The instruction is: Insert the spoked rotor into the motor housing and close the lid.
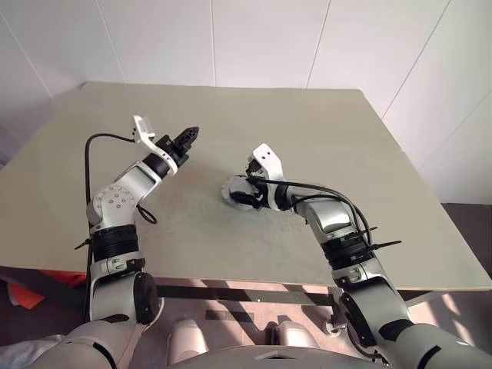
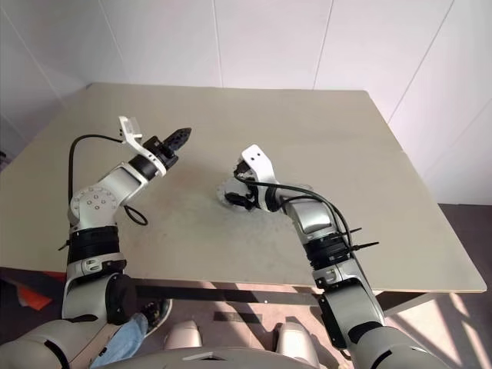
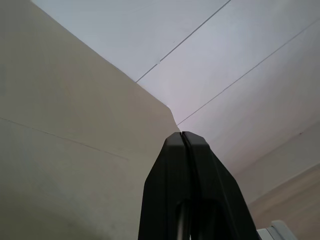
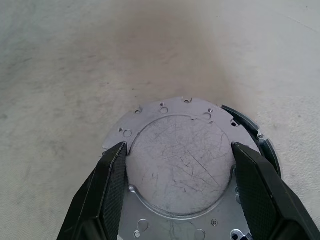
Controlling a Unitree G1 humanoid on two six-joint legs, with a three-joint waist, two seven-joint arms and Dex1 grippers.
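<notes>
- A wide, pale beige table takes up most of the scene, with white wall panels rising behind its far edge.
- The right arm reaches in over the middle of the table, bent toward the robot's left, with its gripper angled downward.
- The left arm is raised over the left part of the table, well apart from the right arm, with its gripper pointing forward and toward the right.
- The lid, a pale silver disc with a scratched, raised round centre and a flat rim dotted with small holes, lies near the middle of the table. In the head view it appears as a small round silver shape at the tip of the right arm.
- A dark curved edge of the motor housing peeks out from under one side of the lid, so the lid lies on top of it.
- The right gripper is spread wide, one black finger on each side of the lid's raised centre. Its fingertips lie against or just beside that raised edge; whether they press on it cannot be told.
- The left gripper is clenched tight, its two black fingers pressed together with nothing between them, held in the air above the table.
</notes>
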